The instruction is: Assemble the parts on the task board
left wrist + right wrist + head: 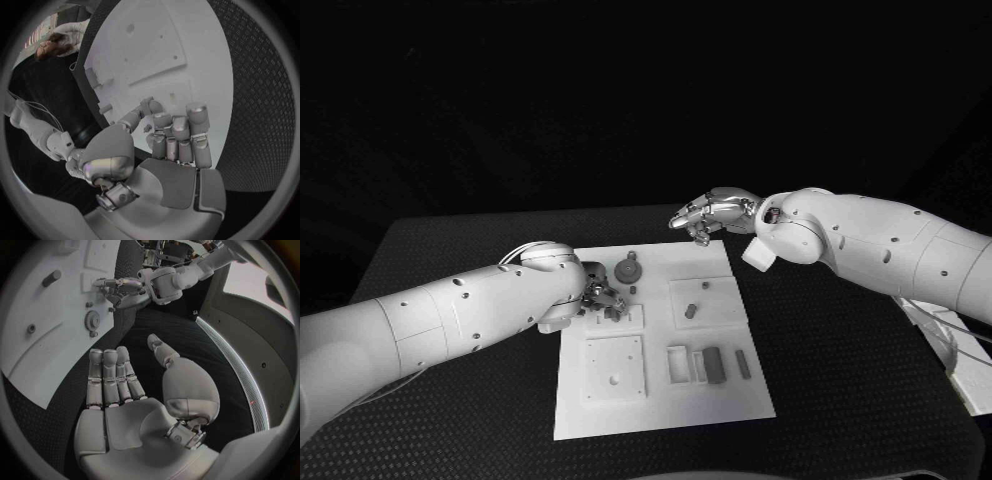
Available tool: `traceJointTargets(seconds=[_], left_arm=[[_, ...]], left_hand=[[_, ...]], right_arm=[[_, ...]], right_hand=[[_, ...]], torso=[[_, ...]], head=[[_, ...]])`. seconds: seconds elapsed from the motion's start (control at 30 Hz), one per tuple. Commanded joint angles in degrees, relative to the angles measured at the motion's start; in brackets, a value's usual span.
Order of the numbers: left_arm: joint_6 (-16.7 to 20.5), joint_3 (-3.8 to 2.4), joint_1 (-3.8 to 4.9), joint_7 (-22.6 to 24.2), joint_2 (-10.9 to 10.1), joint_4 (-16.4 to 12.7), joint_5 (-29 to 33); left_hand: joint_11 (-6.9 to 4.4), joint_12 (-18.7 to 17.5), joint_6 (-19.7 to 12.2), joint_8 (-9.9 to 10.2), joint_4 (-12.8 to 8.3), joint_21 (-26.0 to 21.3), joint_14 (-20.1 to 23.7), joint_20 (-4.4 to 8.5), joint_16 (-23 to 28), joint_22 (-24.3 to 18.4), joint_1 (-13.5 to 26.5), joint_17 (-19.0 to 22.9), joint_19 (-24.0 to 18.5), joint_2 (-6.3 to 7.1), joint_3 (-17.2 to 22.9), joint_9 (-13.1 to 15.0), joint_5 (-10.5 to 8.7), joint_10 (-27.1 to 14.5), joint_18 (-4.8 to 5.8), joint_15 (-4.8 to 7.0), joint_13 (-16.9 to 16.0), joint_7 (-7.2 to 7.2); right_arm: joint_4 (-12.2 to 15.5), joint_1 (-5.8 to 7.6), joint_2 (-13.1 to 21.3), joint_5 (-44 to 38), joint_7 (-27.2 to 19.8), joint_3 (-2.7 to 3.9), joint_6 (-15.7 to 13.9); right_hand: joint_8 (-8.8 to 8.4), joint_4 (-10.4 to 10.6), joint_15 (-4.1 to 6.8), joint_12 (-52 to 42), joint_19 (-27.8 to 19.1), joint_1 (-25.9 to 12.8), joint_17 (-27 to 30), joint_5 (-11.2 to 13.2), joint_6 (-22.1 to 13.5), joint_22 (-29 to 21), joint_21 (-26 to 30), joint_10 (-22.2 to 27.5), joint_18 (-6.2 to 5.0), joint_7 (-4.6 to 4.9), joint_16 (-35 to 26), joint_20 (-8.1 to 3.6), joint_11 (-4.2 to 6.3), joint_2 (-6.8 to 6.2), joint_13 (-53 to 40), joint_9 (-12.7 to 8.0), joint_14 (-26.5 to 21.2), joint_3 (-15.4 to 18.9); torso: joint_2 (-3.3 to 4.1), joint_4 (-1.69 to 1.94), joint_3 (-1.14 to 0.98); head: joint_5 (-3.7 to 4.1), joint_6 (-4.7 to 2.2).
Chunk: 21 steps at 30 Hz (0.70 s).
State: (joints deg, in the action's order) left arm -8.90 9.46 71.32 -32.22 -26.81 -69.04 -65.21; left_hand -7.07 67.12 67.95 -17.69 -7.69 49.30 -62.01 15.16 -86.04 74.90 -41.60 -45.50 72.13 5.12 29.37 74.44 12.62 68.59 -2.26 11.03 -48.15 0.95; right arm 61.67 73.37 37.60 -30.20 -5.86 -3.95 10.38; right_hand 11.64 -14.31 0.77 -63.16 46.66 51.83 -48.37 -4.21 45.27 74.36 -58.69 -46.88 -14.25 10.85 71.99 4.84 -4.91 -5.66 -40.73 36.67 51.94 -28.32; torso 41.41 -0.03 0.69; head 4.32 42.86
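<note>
Board: your flat white task board (661, 400) is lying in the middle of the bumpy black surface (848, 380).
Parts: two small grey bars (714, 364) are sitting side by side on it; one round toothed wheel (629, 270) is sitting near its far edge.
Left robot hand (600, 298): your shiny fingers are curling over the board; I cannot tell if they are holding anything.
Right robot hand (708, 214): it is hanging over the board's far corner, fingers apart, holding nothing.

- Left hand (600, 296) — fingers curled downward at the end of its outstretched arm, nothing seen in it.
- Right hand (708, 214) — raised, fingers apart, palm bare.
</note>
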Motion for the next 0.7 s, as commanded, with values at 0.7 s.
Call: traceJointTargets(seconds=[0.7], left_arm=[[0.31, -0.03, -0.03, 0.33, -0.78, -0.75, -0.37]], left_hand=[[-0.15, 0.01, 0.82, -0.53, 0.27, 0.62, -0.79, 0.7, -0.41, 1.13, 0.38, -0.15, 0.54, -1.07, 0.01, 0.17, 1.42, 0.8, -3.25, 1.81, -0.18, 0.16]], right_arm=[[-0.05, -0.05, -0.13, -0.19, -0.46, 0.02, 0.7]], right_hand=[[-0.36, 0.17, 0.02, -0.19, 0.29, -0.43, 0.06, 0.33, 0.11, -0.09, 0.35, 0.39, -0.75, 0.4, 0.2, 0.22, -0.11, 0.17, 0.1, -0.1, -0.54, -0.02]], torso=[[0.0, 0.03, 0.02]], head=[[-0.05, -0.19]])
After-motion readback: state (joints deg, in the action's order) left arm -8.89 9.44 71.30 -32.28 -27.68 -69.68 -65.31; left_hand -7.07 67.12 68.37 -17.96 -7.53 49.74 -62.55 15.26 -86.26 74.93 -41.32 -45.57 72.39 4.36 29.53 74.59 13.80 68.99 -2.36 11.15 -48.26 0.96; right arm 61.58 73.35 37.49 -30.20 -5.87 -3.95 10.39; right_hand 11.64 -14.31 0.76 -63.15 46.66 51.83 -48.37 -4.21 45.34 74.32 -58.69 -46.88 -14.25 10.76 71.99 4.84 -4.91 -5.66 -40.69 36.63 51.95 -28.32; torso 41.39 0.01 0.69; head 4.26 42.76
